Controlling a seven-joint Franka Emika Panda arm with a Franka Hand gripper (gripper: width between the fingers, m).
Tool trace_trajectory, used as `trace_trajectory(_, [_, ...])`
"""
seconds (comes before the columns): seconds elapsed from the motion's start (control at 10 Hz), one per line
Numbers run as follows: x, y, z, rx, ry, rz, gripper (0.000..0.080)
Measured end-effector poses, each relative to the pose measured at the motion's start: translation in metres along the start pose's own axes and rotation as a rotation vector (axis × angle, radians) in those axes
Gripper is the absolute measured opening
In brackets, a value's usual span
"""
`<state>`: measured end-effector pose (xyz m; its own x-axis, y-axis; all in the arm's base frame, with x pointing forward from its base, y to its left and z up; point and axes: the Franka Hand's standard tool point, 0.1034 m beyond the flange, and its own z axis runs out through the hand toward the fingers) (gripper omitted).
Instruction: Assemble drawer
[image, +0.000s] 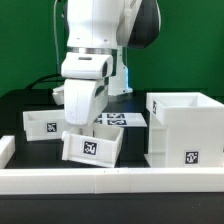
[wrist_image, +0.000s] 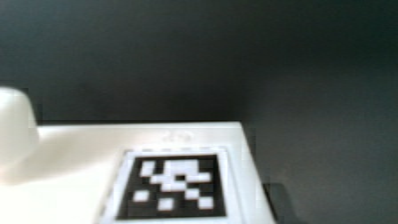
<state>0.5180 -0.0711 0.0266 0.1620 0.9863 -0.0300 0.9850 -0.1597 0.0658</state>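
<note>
My gripper (image: 84, 122) reaches down onto a small white tray (image: 92, 146) with a tag on its front. The tray is tilted just behind the front wall, and the gripper looks shut on it. In the wrist view the tray's tagged face (wrist_image: 175, 180) fills the lower part. One white fingertip (wrist_image: 281, 203) lies against its side; the other is hidden. A second tray (image: 45, 123) stands at the exterior view's left. The tall boxy housing (image: 185, 130) stands open-topped at the exterior view's right.
The long low white border wall (image: 110, 178) runs along the front. The marker board (image: 122, 120) lies flat behind the held tray. A rounded white shape (wrist_image: 15, 130) shows at the edge of the wrist view. The table is black.
</note>
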Motion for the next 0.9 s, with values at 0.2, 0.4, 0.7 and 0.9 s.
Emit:
trace_trajectory(0.2, [-0.007,-0.001,0.002,0.006,0.011,0.019,0.0042])
trace_trajectory(0.4, [-0.004,-0.001,0.003,0.01,0.012,0.012,0.0042])
trace_trajectory(0.7, [0.005,0.001,0.006,0.031,0.016,-0.009,0.0042])
trace_trajectory(0.9, [-0.001,0.001,0.006,0.033,0.015,0.004,0.0042])
